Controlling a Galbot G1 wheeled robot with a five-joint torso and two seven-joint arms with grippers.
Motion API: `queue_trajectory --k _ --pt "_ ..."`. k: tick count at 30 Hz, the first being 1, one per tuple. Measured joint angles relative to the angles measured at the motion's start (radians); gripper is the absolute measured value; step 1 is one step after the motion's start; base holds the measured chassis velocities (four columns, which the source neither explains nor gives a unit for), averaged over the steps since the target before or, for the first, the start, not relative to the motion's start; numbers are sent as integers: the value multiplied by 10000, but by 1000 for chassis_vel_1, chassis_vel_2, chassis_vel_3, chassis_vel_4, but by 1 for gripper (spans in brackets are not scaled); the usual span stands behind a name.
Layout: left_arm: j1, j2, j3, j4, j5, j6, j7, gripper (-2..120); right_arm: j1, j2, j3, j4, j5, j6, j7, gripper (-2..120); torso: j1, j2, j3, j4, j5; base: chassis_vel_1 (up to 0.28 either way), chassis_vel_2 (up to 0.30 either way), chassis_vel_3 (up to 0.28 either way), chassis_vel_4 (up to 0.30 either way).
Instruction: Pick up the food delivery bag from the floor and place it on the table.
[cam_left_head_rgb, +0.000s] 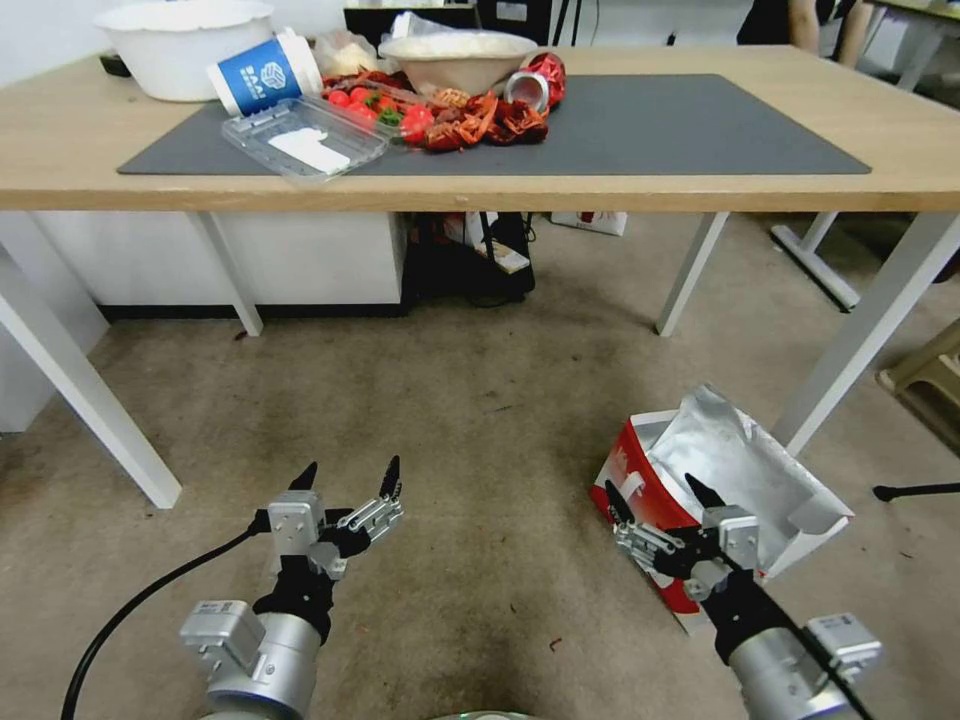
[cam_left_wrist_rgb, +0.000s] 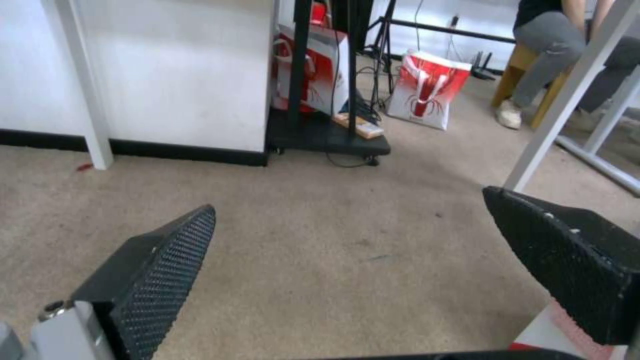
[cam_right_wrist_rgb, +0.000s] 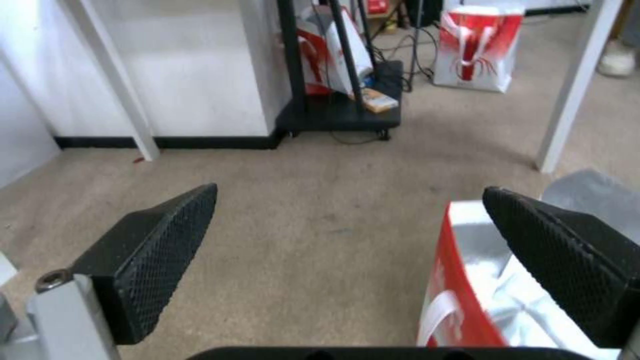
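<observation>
The bag (cam_left_head_rgb: 700, 470) stands on the carpet (cam_left_head_rgb: 480, 420) to the robot's right, just in front of the table's near right leg (cam_left_head_rgb: 870, 330), its top open so the silver foil lining spreads up and back; its red side with a white strap faces the robot's left. In the right wrist view the bag (cam_right_wrist_rgb: 460, 280) sits under one finger, red wall and white strap near the edge, foil inside. The right gripper (cam_left_head_rgb: 655, 500) hangs over the near left corner of the bag with its fingers spread wide and nothing between them; whether a fingertip touches the bag cannot be told. The left gripper (cam_left_head_rgb: 345, 475) hovers over bare carpet well to the left of the bag, also wide open and empty. The table (cam_left_head_rgb: 60, 150) stretches across the far side, light wood on white legs, with a dark grey mat (cam_left_head_rgb: 680, 130) on top. On the mat's left part lie a clear plastic tray (cam_left_head_rgb: 305, 135), a blue-and-white cup (cam_left_head_rgb: 262, 75) on its side, a heap of red crayfish (cam_left_head_rgb: 470, 115), a pale bowl (cam_left_head_rgb: 455, 55) and a tipped can (cam_left_head_rgb: 535, 85); a white bowl (cam_left_head_rgb: 180, 45) stands at the far left. Under the table, further back, other red-and-white bags (cam_left_wrist_rgb: 427, 87) stand by a black stand (cam_left_wrist_rgb: 327, 135).
</observation>
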Motion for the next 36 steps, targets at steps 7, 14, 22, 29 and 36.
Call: queue_trajectory --k 7,14,22,29,36 --pt "191 -72 10 -17 36 -310 -30 100 727 -1952 1434 -1029 1682 146 8 100 1 8 0 -2 -3 0 0 0 0" --pt "200 -115 36 -15 115 -344 -42 100 2486 -3673 1560 -3144 2627 271 -358 100 3 15 1 0 1 0 0 0 0" --pt "173 -167 -6 29 148 -340 -42 100 4406 -5023 548 -5167 2643 638 -744 100 4 18 1 1 -3 0 0 0 0" --pt "118 -232 -34 162 176 -343 -46 100 6044 -5802 -586 -7254 2429 716 -963 100 4 22 2 0 -2 0 0 0 0" --pt "24 -242 15 251 204 -343 -68 100 7197 -6089 -1487 -8591 2230 937 -1341 100 4 25 1 -1 -3 0 0 0 0"
